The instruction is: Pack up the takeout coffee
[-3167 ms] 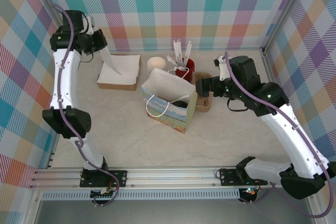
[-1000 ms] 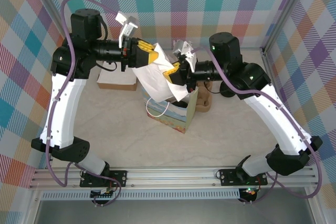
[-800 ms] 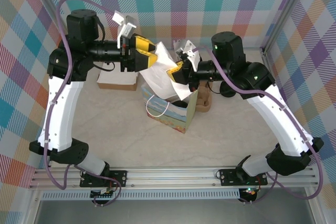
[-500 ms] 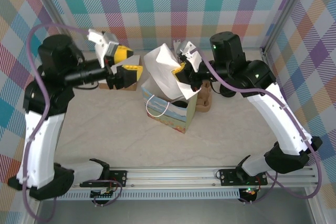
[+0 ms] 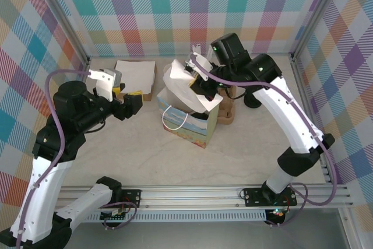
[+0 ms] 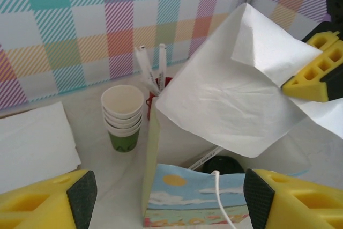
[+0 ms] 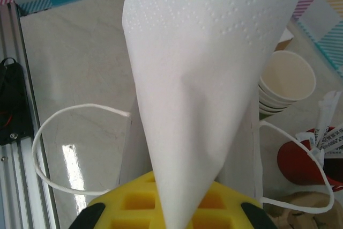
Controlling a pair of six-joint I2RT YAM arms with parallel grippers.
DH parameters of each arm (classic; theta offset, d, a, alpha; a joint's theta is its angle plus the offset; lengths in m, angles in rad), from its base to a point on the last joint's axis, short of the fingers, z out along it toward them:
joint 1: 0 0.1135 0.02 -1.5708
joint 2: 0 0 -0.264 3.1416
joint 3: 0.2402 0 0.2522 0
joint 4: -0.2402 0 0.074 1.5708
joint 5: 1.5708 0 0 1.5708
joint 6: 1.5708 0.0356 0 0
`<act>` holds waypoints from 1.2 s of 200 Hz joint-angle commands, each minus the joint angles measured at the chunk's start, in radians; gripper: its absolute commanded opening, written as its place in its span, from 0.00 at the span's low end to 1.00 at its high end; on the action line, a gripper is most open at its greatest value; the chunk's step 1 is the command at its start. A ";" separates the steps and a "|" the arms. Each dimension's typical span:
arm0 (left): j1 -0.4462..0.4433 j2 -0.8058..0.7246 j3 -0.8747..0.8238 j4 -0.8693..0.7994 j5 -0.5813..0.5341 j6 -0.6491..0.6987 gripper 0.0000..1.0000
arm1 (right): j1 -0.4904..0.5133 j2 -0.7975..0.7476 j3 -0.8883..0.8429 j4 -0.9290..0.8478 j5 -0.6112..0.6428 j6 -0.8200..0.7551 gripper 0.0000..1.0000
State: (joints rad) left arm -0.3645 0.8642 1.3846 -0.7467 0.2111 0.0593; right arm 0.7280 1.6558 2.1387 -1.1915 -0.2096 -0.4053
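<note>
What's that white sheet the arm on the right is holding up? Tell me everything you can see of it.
It is a white paper napkin, thin and soft-looking, embossed with fine dots, creased, with one corner folded over. The right gripper pinches one end between its yellow fingers, so the sheet fans out in the air above the open gift bag. Whether its lower edge brushes the bag's rim I cannot tell.
</note>
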 commanded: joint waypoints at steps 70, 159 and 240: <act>-0.010 0.013 -0.009 0.024 -0.049 -0.022 0.73 | 0.007 0.145 0.092 -0.150 0.031 0.018 0.00; -0.010 0.015 -0.033 0.025 -0.050 -0.014 0.73 | 0.046 0.276 0.165 -0.197 0.041 0.059 0.00; -0.010 0.012 -0.050 0.024 -0.052 -0.013 0.74 | 0.054 0.337 0.102 -0.192 0.030 0.100 0.02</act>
State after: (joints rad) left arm -0.3645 0.8814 1.3449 -0.7486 0.1696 0.0444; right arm 0.7742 1.9762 2.2650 -1.3636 -0.1646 -0.3286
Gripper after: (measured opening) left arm 0.736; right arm 0.059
